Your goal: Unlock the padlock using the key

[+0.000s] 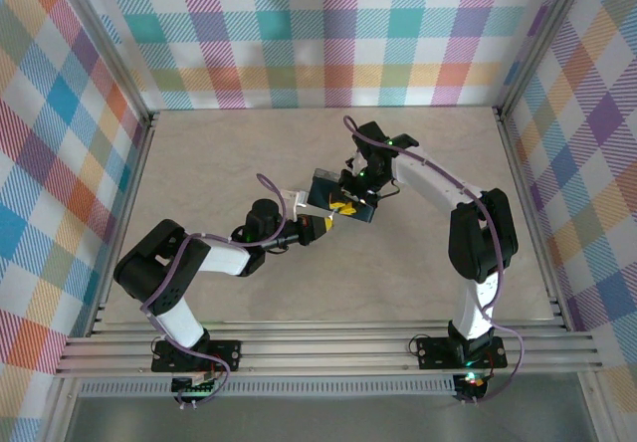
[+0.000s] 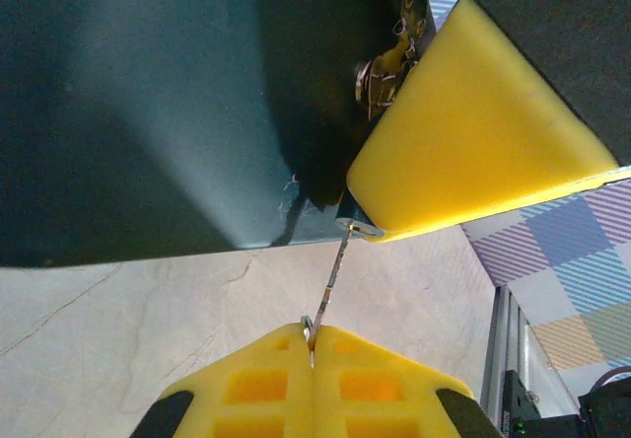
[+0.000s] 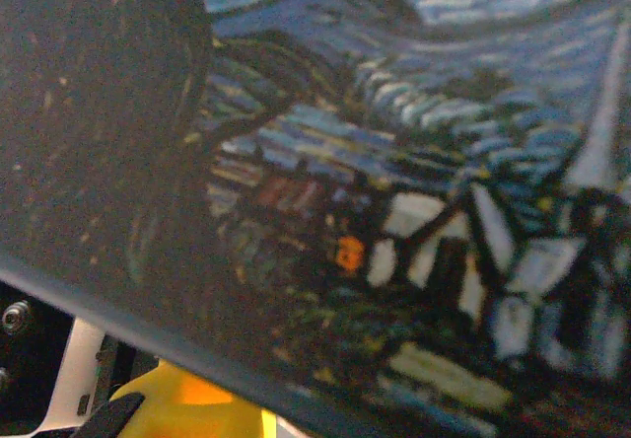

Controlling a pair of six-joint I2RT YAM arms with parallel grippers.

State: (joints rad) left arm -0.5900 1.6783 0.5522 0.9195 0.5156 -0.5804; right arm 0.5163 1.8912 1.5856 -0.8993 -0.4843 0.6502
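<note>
Left wrist view: left pincer (image 2: 312, 344) clenches key (image 2: 330, 280), shaft pointing up-right; right pincer (image 1: 360, 185) grips padlock (image 2: 148, 112).

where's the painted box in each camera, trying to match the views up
Top external: box mid-table, between the two arms.
Left wrist: box, plain dark side, upper left.
Right wrist: box, painted face close up, across top and right.
Shared landmark: yellow pad against the box's edge, at bottom left in the right wrist view.
</note>
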